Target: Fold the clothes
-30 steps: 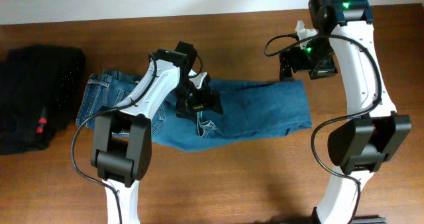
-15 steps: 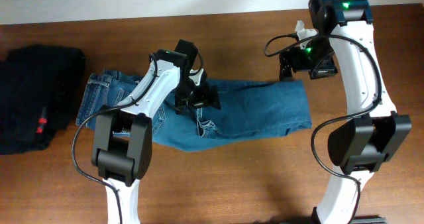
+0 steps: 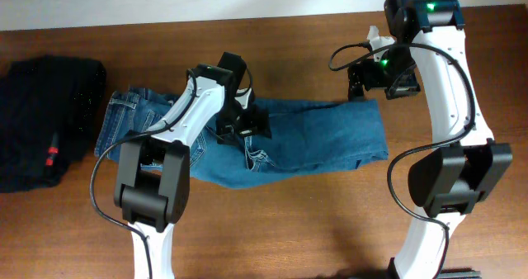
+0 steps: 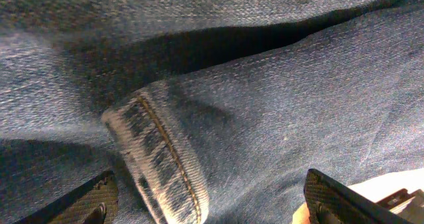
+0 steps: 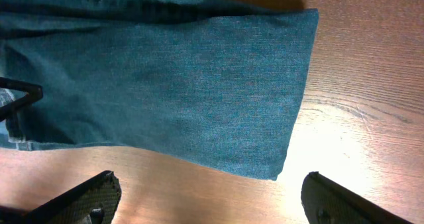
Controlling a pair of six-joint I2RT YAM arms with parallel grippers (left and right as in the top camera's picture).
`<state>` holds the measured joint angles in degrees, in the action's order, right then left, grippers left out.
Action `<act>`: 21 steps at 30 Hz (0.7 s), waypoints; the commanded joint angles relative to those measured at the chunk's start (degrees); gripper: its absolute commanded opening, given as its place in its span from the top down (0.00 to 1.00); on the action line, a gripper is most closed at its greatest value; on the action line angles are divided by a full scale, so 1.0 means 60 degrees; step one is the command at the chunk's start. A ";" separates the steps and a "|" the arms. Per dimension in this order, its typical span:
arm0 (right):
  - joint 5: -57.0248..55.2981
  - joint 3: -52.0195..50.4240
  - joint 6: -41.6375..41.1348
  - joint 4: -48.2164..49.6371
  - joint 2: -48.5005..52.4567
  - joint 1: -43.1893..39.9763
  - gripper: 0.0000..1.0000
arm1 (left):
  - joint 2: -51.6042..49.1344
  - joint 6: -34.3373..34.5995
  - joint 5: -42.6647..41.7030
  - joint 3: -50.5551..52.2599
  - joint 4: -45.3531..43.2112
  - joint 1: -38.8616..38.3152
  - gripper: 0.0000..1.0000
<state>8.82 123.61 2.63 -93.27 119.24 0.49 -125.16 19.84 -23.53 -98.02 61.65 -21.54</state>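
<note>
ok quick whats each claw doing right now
left claw: open, close over the jeans, gripping nothing
right claw: open, above the end of the jeans, holding nothing

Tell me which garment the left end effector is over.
The jeans, blue denim spread in the middle; the left end effector hangs open over them. The black garment with the red tag lies apart, off to the left.
</note>
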 commanded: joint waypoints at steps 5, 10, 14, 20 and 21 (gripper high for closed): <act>-0.0087 -0.0058 0.0066 -0.0029 0.0029 -0.0040 0.08 | -0.0087 0.0386 0.0069 0.0335 -0.0441 -0.0452 0.16; -0.0087 -0.0058 0.0066 -0.0033 0.0029 -0.0040 0.08 | -0.0087 0.0488 0.0069 0.0331 -0.0634 -0.0601 0.23; -0.0087 -0.0058 0.0066 -0.0033 0.0029 -0.0040 0.08 | -0.0087 0.0550 0.0076 0.0331 -0.0685 -0.0572 0.40; -0.0087 -0.0058 0.0066 -0.0036 0.0029 -0.0040 0.07 | -0.0084 0.0543 0.0663 0.0317 -0.0703 -0.0499 0.71; -0.0087 -0.0058 0.0066 -0.0040 0.0029 -0.0040 0.07 | -0.0084 0.0543 0.0914 0.0310 -0.0707 -0.0477 0.74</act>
<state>8.82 123.57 2.81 -93.30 119.24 0.49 -125.16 23.35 -21.43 -96.40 57.67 -24.84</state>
